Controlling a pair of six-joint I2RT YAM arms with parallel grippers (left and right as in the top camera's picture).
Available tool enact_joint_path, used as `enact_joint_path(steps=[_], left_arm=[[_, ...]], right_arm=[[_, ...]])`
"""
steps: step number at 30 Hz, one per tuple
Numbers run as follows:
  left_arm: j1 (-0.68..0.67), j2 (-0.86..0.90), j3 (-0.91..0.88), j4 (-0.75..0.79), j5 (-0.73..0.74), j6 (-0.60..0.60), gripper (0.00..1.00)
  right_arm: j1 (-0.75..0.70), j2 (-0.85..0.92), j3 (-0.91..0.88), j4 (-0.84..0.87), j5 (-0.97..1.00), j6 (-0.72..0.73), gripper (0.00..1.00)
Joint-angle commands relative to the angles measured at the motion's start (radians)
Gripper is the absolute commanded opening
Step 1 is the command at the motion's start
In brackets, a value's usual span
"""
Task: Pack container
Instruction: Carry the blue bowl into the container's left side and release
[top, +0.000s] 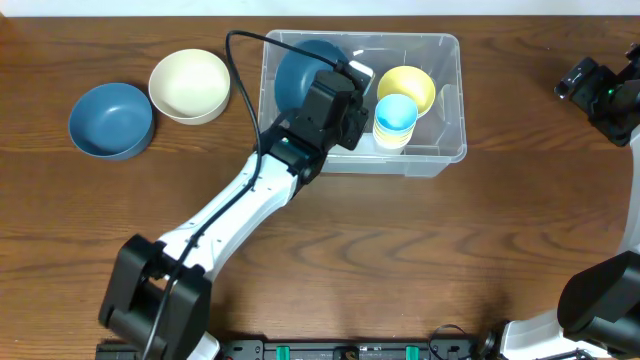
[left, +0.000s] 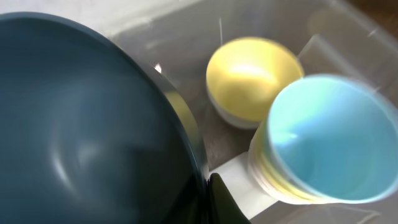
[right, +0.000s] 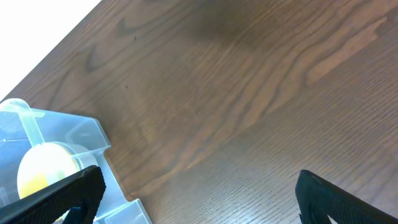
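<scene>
The container (top: 445, 155) is a large clear bin at the back centre of the table. Inside it are a yellow bowl (top: 410, 85) and a stack of cups topped by a light blue one (top: 395, 115). My left gripper (top: 348, 82) reaches over the bin's left half, shut on the rim of a dark blue bowl (top: 298, 72). In the left wrist view that bowl (left: 81, 124) fills the left side, its rim pinched at my gripper (left: 208, 186), with the yellow bowl (left: 252, 74) and blue cup (left: 329, 143) beyond. My right gripper (right: 199, 193) hangs open over bare table, right of the bin.
A mid-blue bowl (top: 110, 120) and a cream bowl (top: 190, 85) sit on the wooden table left of the bin. In the right wrist view the bin's corner (right: 81, 134) and the yellow bowl (right: 40, 168) show at the lower left.
</scene>
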Motion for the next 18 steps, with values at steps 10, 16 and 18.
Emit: enact_joint_path(steps=[10,16,18], left_arm=[[0.005,0.140,0.038,0.026,-0.012,0.014,0.06],[0.005,0.174,0.038,0.062,-0.012,0.013,0.06],[0.005,0.174,0.038,0.076,-0.013,0.013,0.07]], right_arm=[[-0.005,-0.026,0.007,0.000,0.003,0.009,0.99],[-0.005,-0.026,0.007,0.000,0.003,0.009,0.99],[-0.005,-0.026,0.007,0.000,0.002,0.009,0.99]])
